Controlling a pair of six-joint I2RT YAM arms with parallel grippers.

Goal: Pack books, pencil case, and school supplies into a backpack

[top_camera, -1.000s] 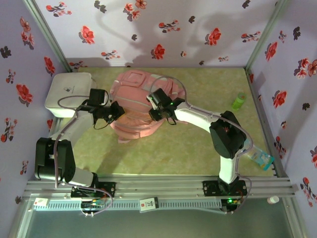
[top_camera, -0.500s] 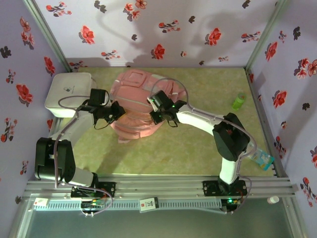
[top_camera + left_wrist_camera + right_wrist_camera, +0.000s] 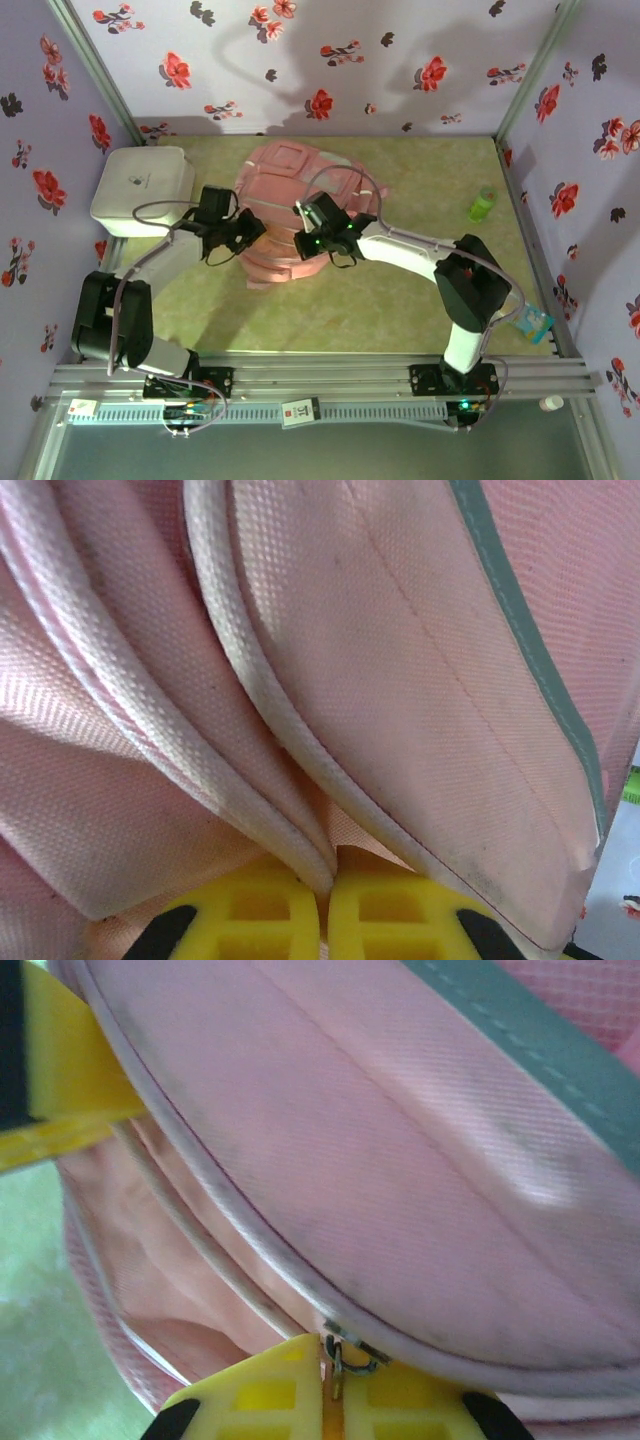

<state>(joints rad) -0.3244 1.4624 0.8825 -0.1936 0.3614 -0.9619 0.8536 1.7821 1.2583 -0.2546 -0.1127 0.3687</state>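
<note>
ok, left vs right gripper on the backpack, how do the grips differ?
The left gripper clamps a piped edge of the pink backpack; the right gripper clamps its metal zipper pull. From above, the left sits at the bag's left side, the right nearer its middle. Both are shut.

Large pink fabric backpack (image 3: 280, 170): on the pale green table top (image 3: 400, 295), centre, toward the rear.
White rounded plastic box (image 3: 143, 185): left of the backpack, near it, against the left wall.
Small green bottle-like object (image 3: 483, 204): well apart to the right, by the right wall.
</note>
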